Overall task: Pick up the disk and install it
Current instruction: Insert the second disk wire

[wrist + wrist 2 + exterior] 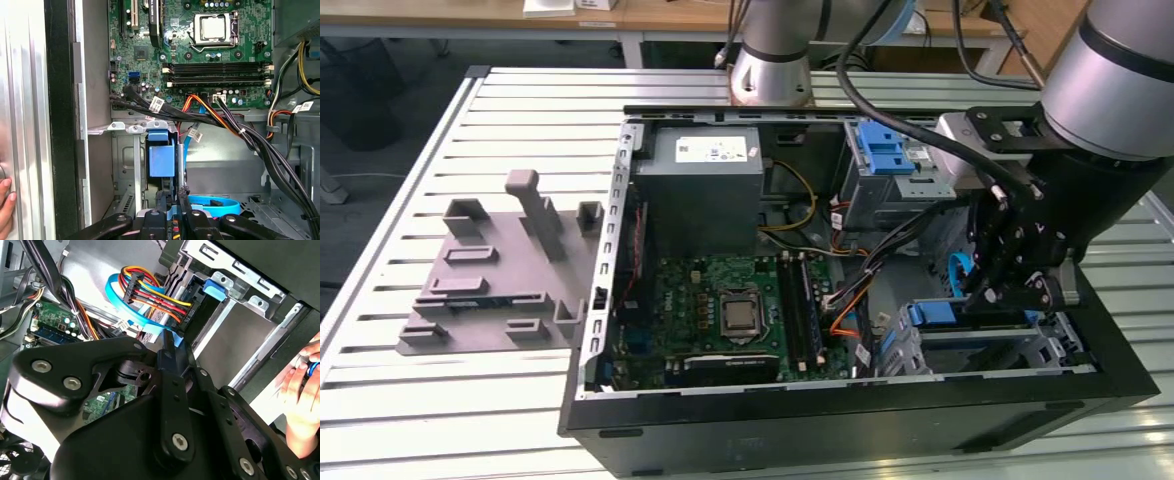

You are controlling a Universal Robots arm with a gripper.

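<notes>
Pincer point(983, 300) is seen lowered into the open computer case point(607, 300), at about 4 o'clock of the motherboard point(720, 310) in the exterior view. The tips are placed at the drive cage point(1041, 345) in that corner. Disk point(937, 313) is seen edge-on in this cage, and mostly its blue plastic end is shown; the metal body is largely hidden. In the first wrist view the disk point(162, 157) is found just beyond the pincer point(172, 197), inside the cage bars point(137, 165). The pincer is partly open. Bundled cables point(155, 297) in red, yellow, orange and blue are seen plugged in beside the cage in the second wrist view, close to the pincer point(172, 342). A grey power supply point(700, 190) is set at 12 o'clock of the motherboard. A grey fixture point(494, 280) is laid on the slatted table point(400, 200) at 9 o'clock of the case, close to its wall. A person's hand point(300, 385) is seen outside the case wall.
</notes>
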